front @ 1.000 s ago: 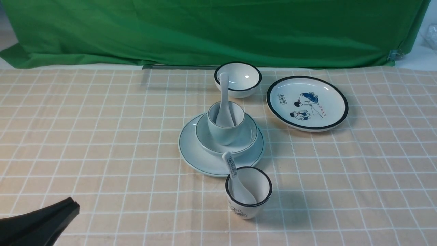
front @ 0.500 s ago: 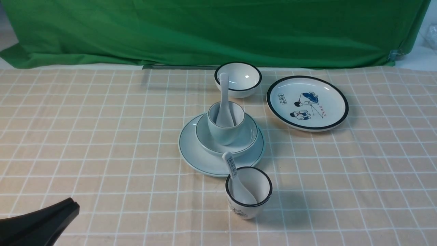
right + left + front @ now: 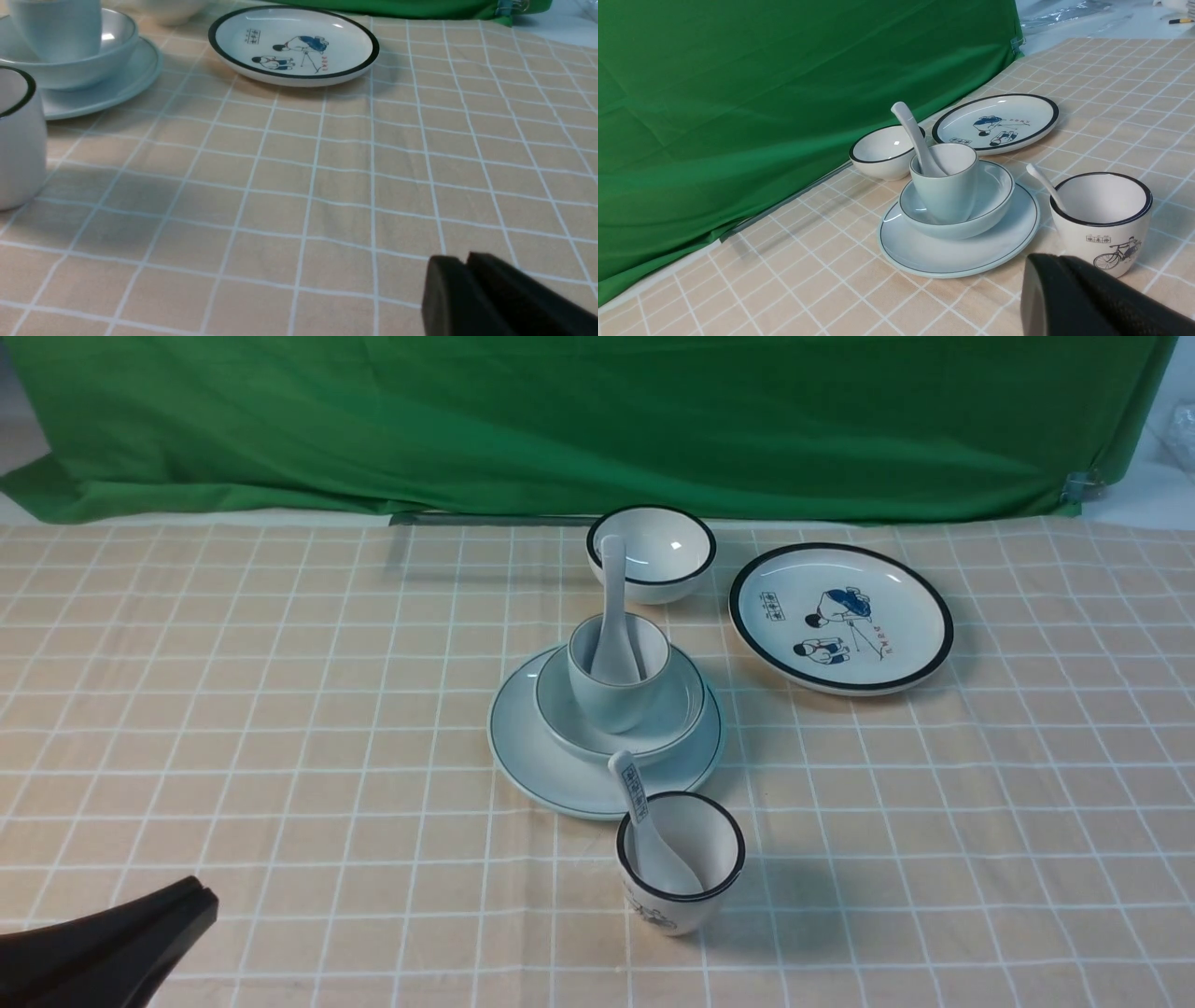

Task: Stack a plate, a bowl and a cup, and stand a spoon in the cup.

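- Crockery stacked at mid-table: the pale blue-green plate (image 3: 560, 775) carries the shallow bowl (image 3: 672, 714), the handleless cup (image 3: 611, 695) stands in the bowl, and the plain white spoon (image 3: 613, 616) leans handle-up inside the cup.
- Left gripper (image 3: 191, 896) hovers well above the table at the near left corner, jaws pressed together and holding nothing — the stack lies well apart, ahead of its tips and toward the robot's right.
- Right gripper (image 3: 465, 268), seen only by its own wrist camera, has its jaws slightly open with nothing between them, above bare checked tablecloth (image 3: 280, 709).
- Black-rimmed white cup (image 3: 686, 896), holding a blue-lettered spoon (image 3: 644, 821), stands just beside the plate's near edge.
- Black-rimmed white bowl (image 3: 663, 555) and cartoon-printed plate (image 3: 840, 616) rest beyond the stack, before the green backdrop (image 3: 560, 420).
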Tool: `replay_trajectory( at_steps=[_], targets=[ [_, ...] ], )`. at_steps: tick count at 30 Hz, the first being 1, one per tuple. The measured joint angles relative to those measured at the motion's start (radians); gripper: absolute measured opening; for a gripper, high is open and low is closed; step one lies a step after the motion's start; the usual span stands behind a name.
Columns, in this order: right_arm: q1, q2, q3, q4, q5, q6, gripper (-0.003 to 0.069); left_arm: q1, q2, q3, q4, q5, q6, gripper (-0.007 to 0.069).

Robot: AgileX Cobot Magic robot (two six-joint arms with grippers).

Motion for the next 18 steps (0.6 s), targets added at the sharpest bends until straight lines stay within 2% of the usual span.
replay_trajectory(
  at_steps=[5,7,8,9,10,12,14,18],
  targets=[
    [0.0,0.0,0.0,0.0,0.0,0.0,0.0097,0.032,-0.011,0.0,-0.001,-0.018,-0.007,0.0002],
    [0.0,-0.001,0.0,0.0,0.0,0.0,0.0107,0.155,-0.033,0.0,-0.023,-0.077,-0.091,0.0002],
    [0.0,-0.001,0.0,0.0,0.0,0.0,0.0108,0.168,-0.035,0.0,-0.024,-0.086,-0.1,0.0002],
    [0.0,-0.001,0.0,0.0,0.0,0.0,0.0112,0.288,-0.057,0.001,-0.033,-0.107,-0.183,0.0002],
    [0.0,-0.001,0.0,0.0,0.0,0.0,0.0113,0.303,-0.06,0.002,-0.033,-0.109,-0.192,0.0002],
    [0.0,-0.001,0.0,0.0,0.0,0.0,0.012,0.467,-0.103,0.033,-0.038,-0.109,-0.273,0.0002],
    [0.0,-0.001,0.0,0.0,0.0,0.0,0.0128,0.549,-0.149,0.087,-0.041,-0.083,-0.301,0.0002],
    [0.0,-0.001,0.0,0.0,-0.001,0.0,0.0139,0.597,-0.192,0.168,-0.041,0.006,-0.313,0.0002]
  ],
)
